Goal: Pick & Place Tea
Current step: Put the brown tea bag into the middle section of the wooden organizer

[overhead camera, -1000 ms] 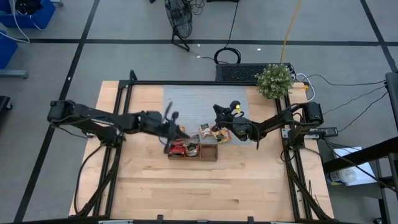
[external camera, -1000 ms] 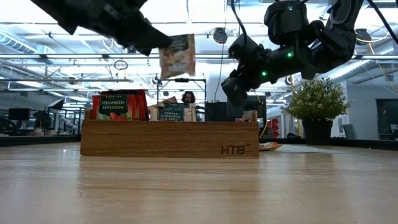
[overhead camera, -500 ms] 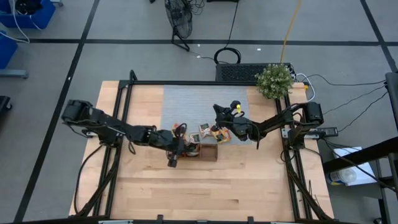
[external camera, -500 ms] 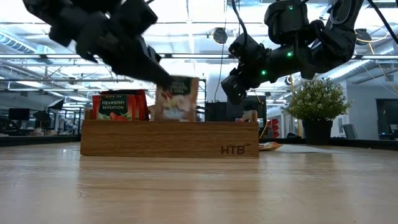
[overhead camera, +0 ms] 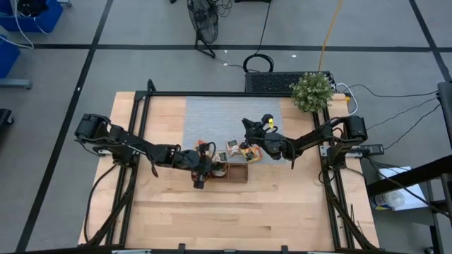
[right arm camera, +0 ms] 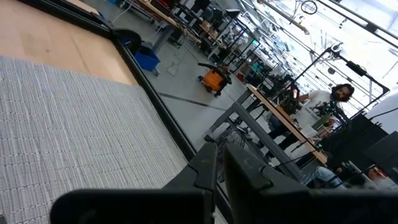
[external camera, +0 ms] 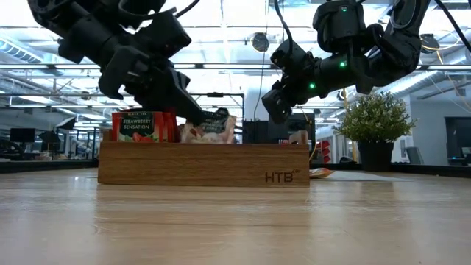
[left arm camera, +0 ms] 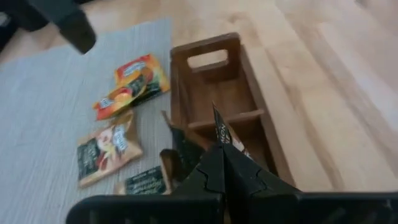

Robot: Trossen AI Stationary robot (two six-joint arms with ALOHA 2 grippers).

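Observation:
The brown wooden tray (external camera: 202, 163) stands near the table's middle, just in front of the grey mat (overhead camera: 212, 116). Red tea packets (external camera: 136, 126) stand in its left compartment. My left gripper (external camera: 195, 114) is shut on a pale tea packet (external camera: 217, 129) that dips into the middle compartment (left arm camera: 233, 134). Loose packets lie on the mat: orange ones (left arm camera: 134, 84) and pale ones (left arm camera: 106, 146). My right gripper (overhead camera: 247, 135) hovers shut above the mat's right part with nothing in it. My left gripper pinches the pale packet by its upper edge (left arm camera: 222, 132) between the two fingers. The fingers slant down from the table's left. The packet stands about upright below them, its lower part behind the tray's front wall.
A potted plant (overhead camera: 311, 90) stands at the table's far right corner. Black frame rails (overhead camera: 145, 106) run along the table's sides. The tray's right compartment (left arm camera: 208, 87) holds nothing. A person (right arm camera: 336, 96) shows in the room beyond the table.
My left gripper has come down and toward the table's near edge, carrying the pale packet from well above the tray into its middle compartment. The packet, earlier hanging clear, now stands partly behind the tray's wall.

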